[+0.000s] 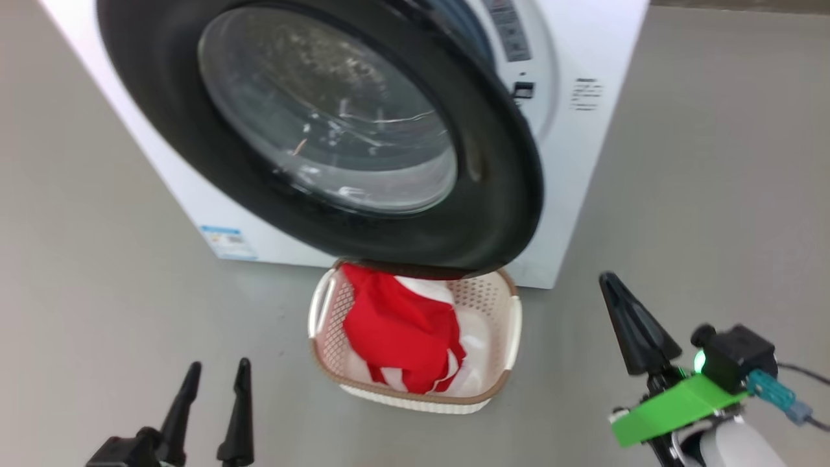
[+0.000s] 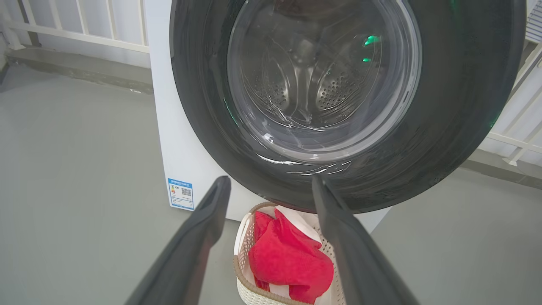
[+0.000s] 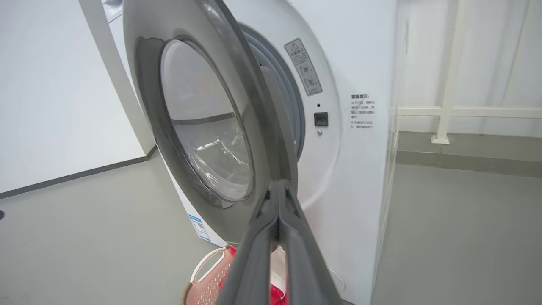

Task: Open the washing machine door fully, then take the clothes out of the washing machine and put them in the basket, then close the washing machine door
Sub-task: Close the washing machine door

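- The round glossy black-rimmed glass door [image 1: 499, 194] is standing ajar, its free edge lying up-left of the nearer, clenched, empty right gripper [image 1: 607, 280].
- The left gripper [image 1: 219, 364] is hanging spread, empty.
- Bright red fabric clothes [image 1: 395, 331] are lying in the cream perforated plastic basket [image 1: 513, 324] beneath it.

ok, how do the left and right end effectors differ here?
The left end effector is open, jaws spread; the right end effector is shut, jaws pressed together. The left faces the glass front of the washing machine door; the right looks along the door's edge from the side. Both are empty and dark.
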{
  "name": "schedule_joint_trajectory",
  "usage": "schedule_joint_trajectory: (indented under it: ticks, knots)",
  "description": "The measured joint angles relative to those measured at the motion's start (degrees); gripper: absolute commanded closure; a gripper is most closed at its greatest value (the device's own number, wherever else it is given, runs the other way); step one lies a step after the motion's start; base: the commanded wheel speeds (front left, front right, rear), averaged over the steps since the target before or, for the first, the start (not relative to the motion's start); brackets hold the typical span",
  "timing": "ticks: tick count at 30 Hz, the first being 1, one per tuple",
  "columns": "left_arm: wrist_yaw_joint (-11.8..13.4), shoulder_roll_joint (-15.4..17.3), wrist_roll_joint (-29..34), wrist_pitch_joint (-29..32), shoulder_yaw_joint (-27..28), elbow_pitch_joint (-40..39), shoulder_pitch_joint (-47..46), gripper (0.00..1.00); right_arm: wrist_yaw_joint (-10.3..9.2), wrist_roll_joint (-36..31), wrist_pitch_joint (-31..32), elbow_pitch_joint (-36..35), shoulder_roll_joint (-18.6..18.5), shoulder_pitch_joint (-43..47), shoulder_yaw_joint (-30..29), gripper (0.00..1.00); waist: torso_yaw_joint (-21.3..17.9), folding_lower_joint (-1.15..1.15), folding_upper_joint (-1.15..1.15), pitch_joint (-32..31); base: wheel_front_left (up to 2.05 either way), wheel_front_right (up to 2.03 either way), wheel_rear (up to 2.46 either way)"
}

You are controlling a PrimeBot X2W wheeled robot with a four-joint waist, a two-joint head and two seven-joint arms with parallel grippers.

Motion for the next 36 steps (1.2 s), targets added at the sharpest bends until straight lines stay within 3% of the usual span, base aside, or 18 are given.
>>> schedule_joint_trajectory:
  ticks: [15, 36]
  knots:
    - [0.79, -0.08, -5.11, 0.0, -7.65, -0.44, -4.41, 0.0, 0.0, 1.01, 0.0, 2.45, -5.08, -13.28, 6.0, 1.0, 8.07, 0.0, 0.0, 6.88, 0.0, 0.0, 0.0]
    - [1.67, -0.4, -8.59, -0.01, -12.13, -2.54, -11.0, 0.0, 0.34, 1.03, 0.0, 1.86, -7.84, -23.47, -0.35, 1.0, 12.04, 0.0, 0.0, 18.14, 0.0, 0.0, 0.0]
